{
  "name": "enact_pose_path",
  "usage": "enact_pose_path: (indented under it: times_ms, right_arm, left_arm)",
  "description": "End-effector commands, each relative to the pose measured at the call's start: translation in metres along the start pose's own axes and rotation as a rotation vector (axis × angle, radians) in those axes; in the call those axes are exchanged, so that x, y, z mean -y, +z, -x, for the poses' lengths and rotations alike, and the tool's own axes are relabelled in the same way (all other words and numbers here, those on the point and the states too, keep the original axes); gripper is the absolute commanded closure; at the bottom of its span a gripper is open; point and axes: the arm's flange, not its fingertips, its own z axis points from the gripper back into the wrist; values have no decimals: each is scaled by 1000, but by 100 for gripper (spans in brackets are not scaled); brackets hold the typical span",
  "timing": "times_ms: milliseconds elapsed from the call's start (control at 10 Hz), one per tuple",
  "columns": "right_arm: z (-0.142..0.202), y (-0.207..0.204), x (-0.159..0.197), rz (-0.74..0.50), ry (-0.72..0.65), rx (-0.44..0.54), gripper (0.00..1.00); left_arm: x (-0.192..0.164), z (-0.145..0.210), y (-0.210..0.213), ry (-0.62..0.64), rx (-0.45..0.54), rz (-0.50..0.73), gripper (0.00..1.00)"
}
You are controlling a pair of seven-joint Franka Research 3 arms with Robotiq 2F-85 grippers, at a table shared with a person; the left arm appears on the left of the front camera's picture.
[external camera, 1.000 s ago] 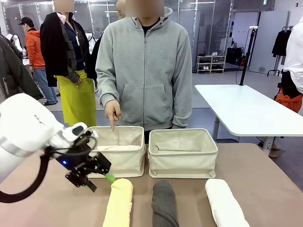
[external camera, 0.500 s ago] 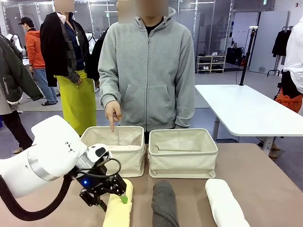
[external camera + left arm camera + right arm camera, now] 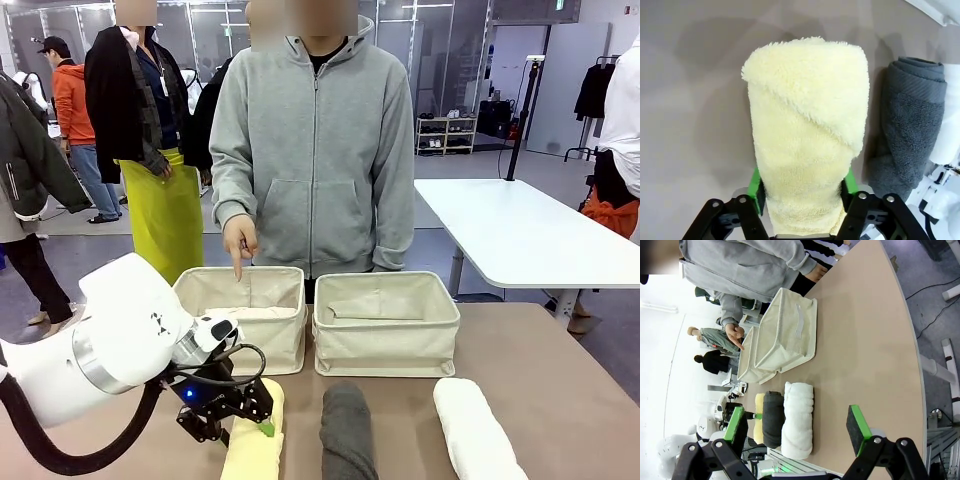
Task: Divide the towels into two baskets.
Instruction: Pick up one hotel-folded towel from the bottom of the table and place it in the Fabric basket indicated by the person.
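The left claw (image 3: pixel 802 192) is closed around the near end of the pale yellow towel (image 3: pixel 805 125), with a green pad pressed into each flank. The towel lies on the brown surface (image 3: pixel 560 380). The dark grey towel (image 3: pixel 346 430) lies just beside it, and the white towel (image 3: pixel 475 425) lies farther right. Behind them, two cream baskets (image 3: pixel 385 345) stand side by side. The person's hand (image 3: pixel 238 240) points a finger down over the left one. The right claw (image 3: pixel 800 425) is wide apart and holds nothing.

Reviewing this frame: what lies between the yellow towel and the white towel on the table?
The dark grey towel lies between the yellow towel and the white towel, parallel to both. The front view shows this, and the right wrist view too.
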Motion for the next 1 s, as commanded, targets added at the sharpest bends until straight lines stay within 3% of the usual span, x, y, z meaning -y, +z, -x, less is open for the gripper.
enact_pose_path:
  times_ms: [0, 100, 200, 600, 900]
  right_arm:
    - [0, 1, -3, -13, 10, 9, 0]
    - [0, 1, -3, -13, 10, 9, 0]
    - [0, 1, -3, -13, 10, 9, 0]
    - [0, 1, -3, -13, 10, 9, 0]
    - [0, 1, -3, -13, 10, 9, 0]
  left_arm:
    - [-29, 57, 3, -9, 41, 9, 46]
    - [-30, 58, 3, -7, 40, 13, 52]
    - [-31, 58, 4, -13, 44, 22, 65]
    - [-30, 53, 27, -28, 63, 39, 100]
    - [-20, 54, 121, -222, 98, -27, 100]
